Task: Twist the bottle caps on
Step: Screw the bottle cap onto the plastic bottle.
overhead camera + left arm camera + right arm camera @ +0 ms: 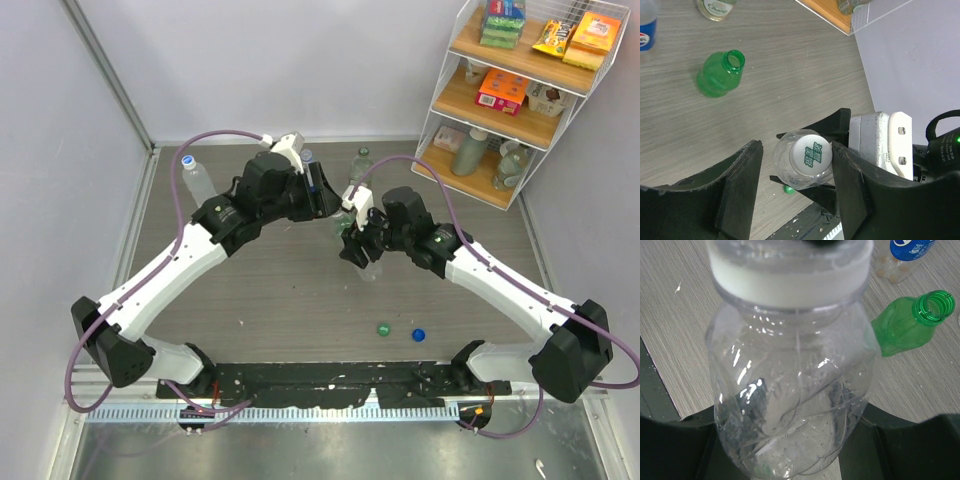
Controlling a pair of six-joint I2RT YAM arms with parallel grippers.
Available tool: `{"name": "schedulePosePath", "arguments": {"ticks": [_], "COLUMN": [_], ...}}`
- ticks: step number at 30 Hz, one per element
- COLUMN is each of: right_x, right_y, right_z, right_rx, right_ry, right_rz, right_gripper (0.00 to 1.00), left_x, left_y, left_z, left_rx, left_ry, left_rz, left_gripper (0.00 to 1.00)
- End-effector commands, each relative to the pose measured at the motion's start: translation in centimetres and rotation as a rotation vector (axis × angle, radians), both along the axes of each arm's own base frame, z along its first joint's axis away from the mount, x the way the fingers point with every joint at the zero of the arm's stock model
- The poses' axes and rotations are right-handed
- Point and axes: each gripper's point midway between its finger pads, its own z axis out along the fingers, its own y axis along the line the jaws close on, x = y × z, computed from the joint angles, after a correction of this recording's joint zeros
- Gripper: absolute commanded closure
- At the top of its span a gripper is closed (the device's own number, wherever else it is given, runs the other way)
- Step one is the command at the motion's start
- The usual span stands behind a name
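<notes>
My right gripper (358,248) is shut on the plain clear bottle (790,405) and holds it tilted above the table. A white cap (811,152) sits on its neck and shows as a white band in the right wrist view (790,277). My left gripper (797,150) is open around that cap; its right finger is at the cap's edge and its left finger stands well off. The green bottle (720,75) stands open-necked on the table. The cola-label bottle (646,30) is behind it. The green cap (382,328) and blue cap (418,335) lie loose near the front.
A clear bottle with a pale cap (195,178) stands at the back left. Another pale bottle (715,7) stands near the green one. A wire shelf rack (520,95) with snacks fills the back right corner. A black base strip (330,380) runs along the near edge.
</notes>
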Motion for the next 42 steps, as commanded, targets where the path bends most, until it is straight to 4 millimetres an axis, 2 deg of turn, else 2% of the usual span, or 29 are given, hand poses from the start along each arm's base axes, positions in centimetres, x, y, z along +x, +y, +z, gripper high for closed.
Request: {"name": "schedulePosePath", "arguments": {"ticks": [1, 11, 18, 29, 32, 36, 39, 42], "right_x": [0.9, 0.9, 0.8, 0.6, -0.2, -2.4, -4.3, -5.2], "right_y": [0.8, 0.9, 0.8, 1.0, 1.5, 2.4, 3.2, 3.5], "right_z": [2.6, 2.5, 2.4, 2.7, 3.5, 5.1, 6.7, 8.0], "right_rx": [0.036, 0.032, 0.026, 0.04, 0.071, 0.133, 0.193, 0.223], "right_ry": [-0.075, -0.071, -0.069, -0.067, -0.072, -0.086, -0.107, -0.147], "right_rz": [0.007, 0.007, 0.01, 0.019, 0.067, 0.211, 0.326, 0.41], "right_gripper": [0.99, 0.99, 0.99, 0.99, 0.99, 0.99, 0.99, 0.99], "left_x": [-0.6, -0.1, -0.3, -0.8, -1.9, -5.4, -6.6, -7.8], "left_y": [-1.4, -0.6, -0.8, -1.1, -1.6, -2.6, -2.3, -2.1], "left_z": [1.9, 2.2, 2.1, 1.7, 1.5, 1.7, 1.2, 1.6], "left_rx": [-0.054, -0.044, -0.054, -0.047, -0.041, -0.08, -0.077, -0.126], "left_ry": [-0.016, -0.038, -0.038, -0.033, -0.05, -0.12, -0.193, -0.252], "left_rz": [-0.074, -0.027, -0.04, -0.079, -0.164, -0.409, -0.51, -0.642], "left_gripper": [0.42, 0.48, 0.55, 0.87, 0.97, 0.99, 1.0, 1.0]}}
